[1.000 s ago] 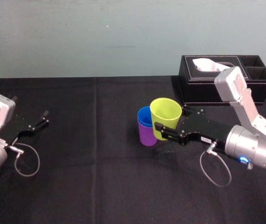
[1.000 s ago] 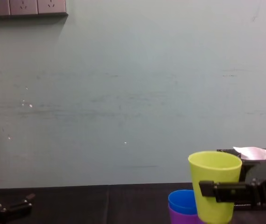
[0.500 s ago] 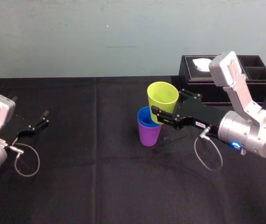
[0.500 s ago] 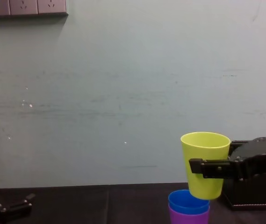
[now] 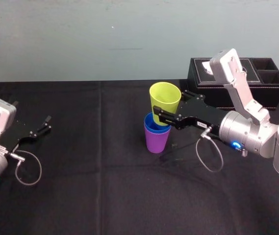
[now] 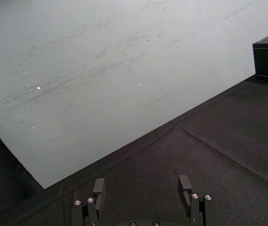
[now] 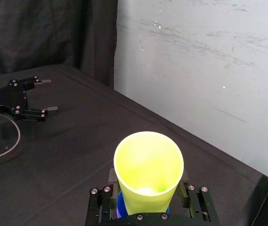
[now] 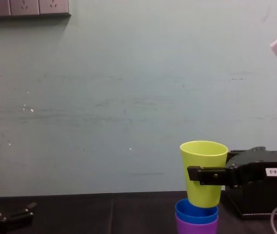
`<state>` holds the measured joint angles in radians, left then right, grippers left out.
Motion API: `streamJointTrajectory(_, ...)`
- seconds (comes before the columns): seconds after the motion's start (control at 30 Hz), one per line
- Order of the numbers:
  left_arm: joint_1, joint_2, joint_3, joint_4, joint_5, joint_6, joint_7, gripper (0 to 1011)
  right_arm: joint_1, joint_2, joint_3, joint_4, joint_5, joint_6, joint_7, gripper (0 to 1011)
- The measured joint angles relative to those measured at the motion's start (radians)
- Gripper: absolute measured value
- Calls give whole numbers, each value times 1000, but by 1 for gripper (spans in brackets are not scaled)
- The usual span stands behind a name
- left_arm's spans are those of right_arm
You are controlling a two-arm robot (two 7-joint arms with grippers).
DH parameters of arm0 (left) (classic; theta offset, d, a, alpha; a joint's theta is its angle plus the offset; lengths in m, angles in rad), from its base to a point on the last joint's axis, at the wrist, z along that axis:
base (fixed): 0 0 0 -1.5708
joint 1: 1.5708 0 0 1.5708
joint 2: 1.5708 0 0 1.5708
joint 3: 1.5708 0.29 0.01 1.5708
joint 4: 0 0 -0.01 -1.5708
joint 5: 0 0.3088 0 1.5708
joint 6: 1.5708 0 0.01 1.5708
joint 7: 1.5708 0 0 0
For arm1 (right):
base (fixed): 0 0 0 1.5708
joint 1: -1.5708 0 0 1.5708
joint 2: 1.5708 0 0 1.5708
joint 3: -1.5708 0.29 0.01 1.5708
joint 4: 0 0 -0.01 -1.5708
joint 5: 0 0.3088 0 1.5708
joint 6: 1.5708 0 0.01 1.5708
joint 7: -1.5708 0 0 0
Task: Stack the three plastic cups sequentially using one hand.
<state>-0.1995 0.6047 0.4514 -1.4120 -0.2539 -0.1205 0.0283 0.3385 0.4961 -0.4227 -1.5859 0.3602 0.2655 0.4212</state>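
Left hand [image 5: 45,125] lies parked at the left of the desk [image 5: 105,191], fingers apart, holding nothing. At centre, the blue cup [image 5: 151,125] sits nested in the purple cup [image 5: 156,142]: first stacking done. Right hand [image 5: 168,108] is clamped on the yellow-green cup [image 5: 164,95], upright, base just at the blue cup's mouth. Outstanding: seat it fully, release.

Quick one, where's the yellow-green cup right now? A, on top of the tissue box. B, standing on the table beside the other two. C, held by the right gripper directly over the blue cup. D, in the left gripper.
C: the right gripper is shut on the yellow-green cup, its base at the mouth of the blue cup, which is nested in the purple cup. The left gripper sits open far off.
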Motion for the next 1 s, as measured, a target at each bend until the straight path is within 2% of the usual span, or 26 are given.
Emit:
streamJointTrajectory(0.3,0,0,0,0,0,0,0,1010,24,-22,-15,43,-14,-3,9,726)
streamJointTrajectory(1.0,0,0,0,0,0,0,0,1010,36,-42,-30,85,-36,-12,18,726)
